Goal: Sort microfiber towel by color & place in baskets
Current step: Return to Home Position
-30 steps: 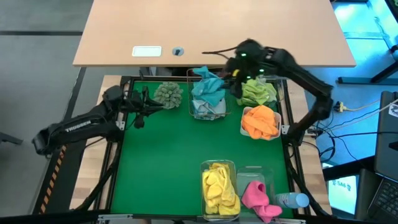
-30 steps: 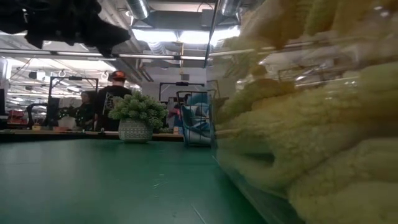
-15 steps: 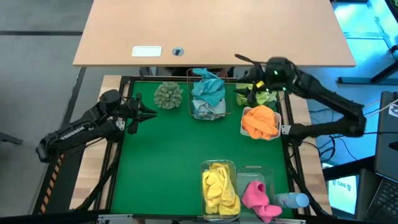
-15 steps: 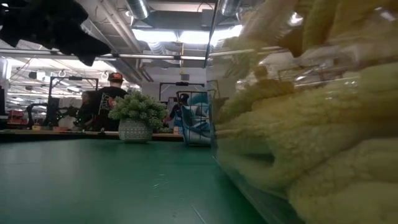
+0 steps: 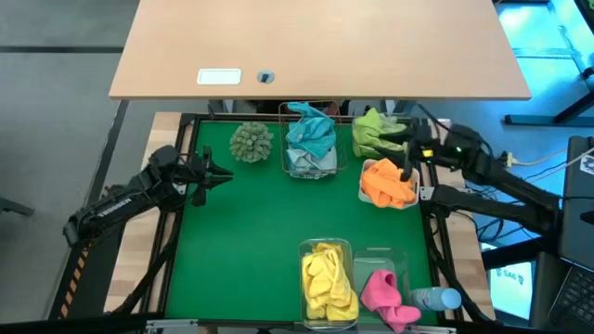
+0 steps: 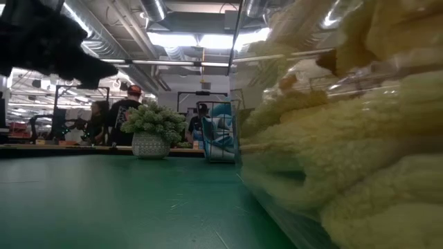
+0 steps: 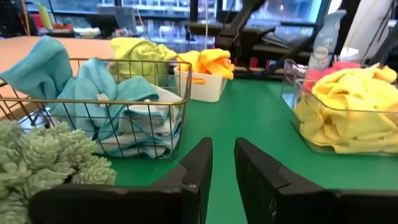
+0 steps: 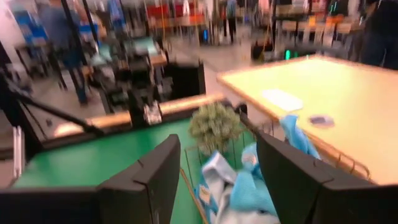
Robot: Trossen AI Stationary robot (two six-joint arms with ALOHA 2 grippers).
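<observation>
Towels all sit in containers. Teal & pale blue towels (image 5: 310, 137) are heaped in the wire basket (image 5: 282, 158) at the far edge of the green mat (image 5: 251, 241). Lime green towel (image 5: 376, 135) is just right of the basket, w/ the orange towel (image 5: 390, 181) in a white tray (image 5: 363, 193) next to that. Yellow towel (image 5: 327, 278) fills a clear tub (image 5: 325, 245) at the nr edge; pink towel (image 5: 380, 291) is in the tub beside it.

My right gripper (image 5: 406, 156) hangs at the mat's right side, btwn the green & orange towels, fingers half open, nothing in them. My left gripper (image 5: 215, 176) is at the left side, nr the sage-green ball (image 5: 251, 141), fingers w/ only a slim gap, empty.

Bottle w/ blue cap (image 5: 436, 299) stands by the pink towel. A person (image 6: 124, 114) stands in the room beyond.
</observation>
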